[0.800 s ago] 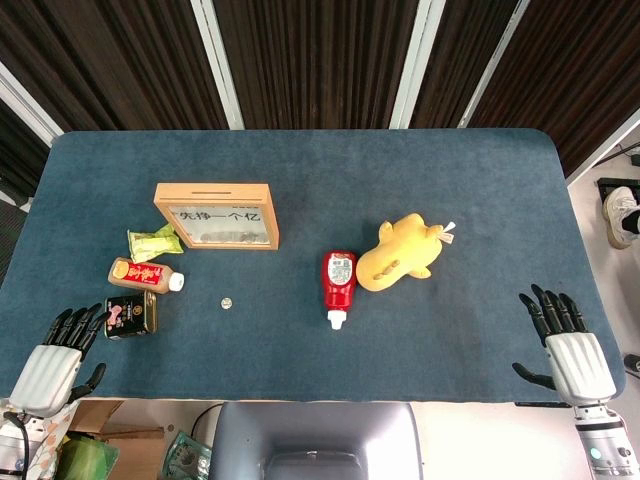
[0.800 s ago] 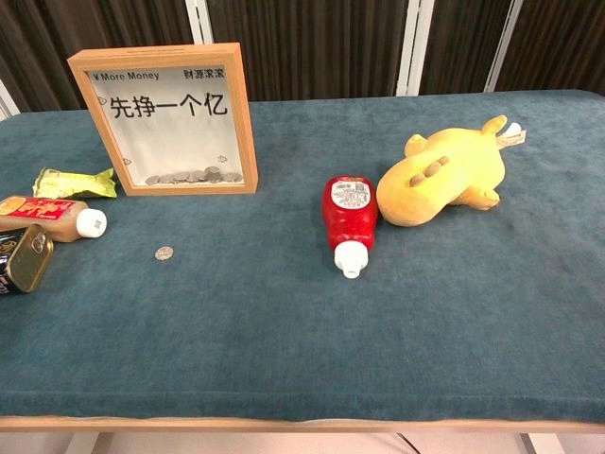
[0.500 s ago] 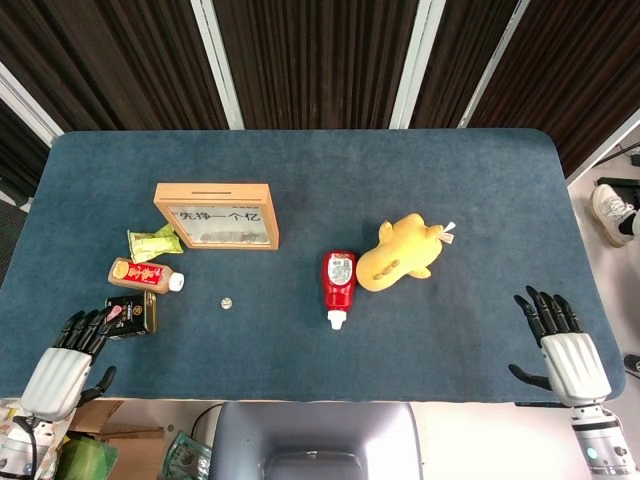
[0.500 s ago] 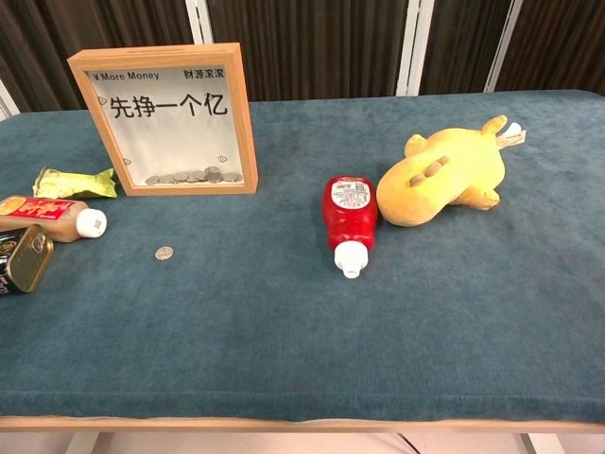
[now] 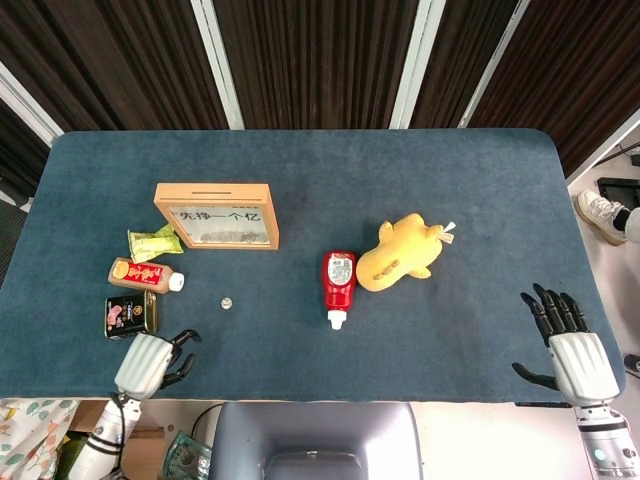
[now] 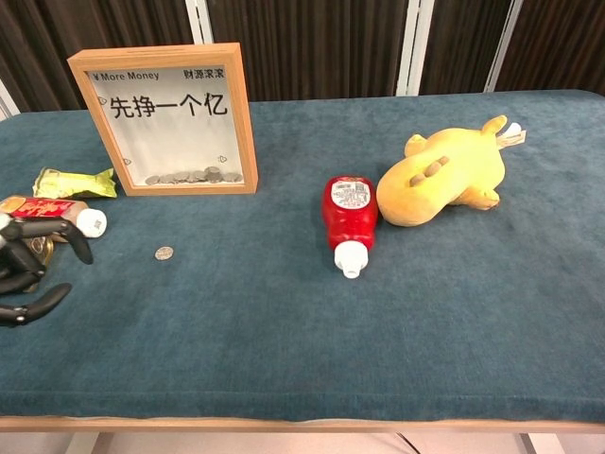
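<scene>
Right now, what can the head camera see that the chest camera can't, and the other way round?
Only the head view shows the right hand with fingers spread at the table's near right edge, the black tin in full, and the slot on top of the wooden coin frame. Only the chest view shows the frame's printed front and the coins piled inside face-on. Both show the left hand, holding nothing, near the loose coin, plus the ketchup bottle, yellow plush toy, green packet and drink bottle.
</scene>
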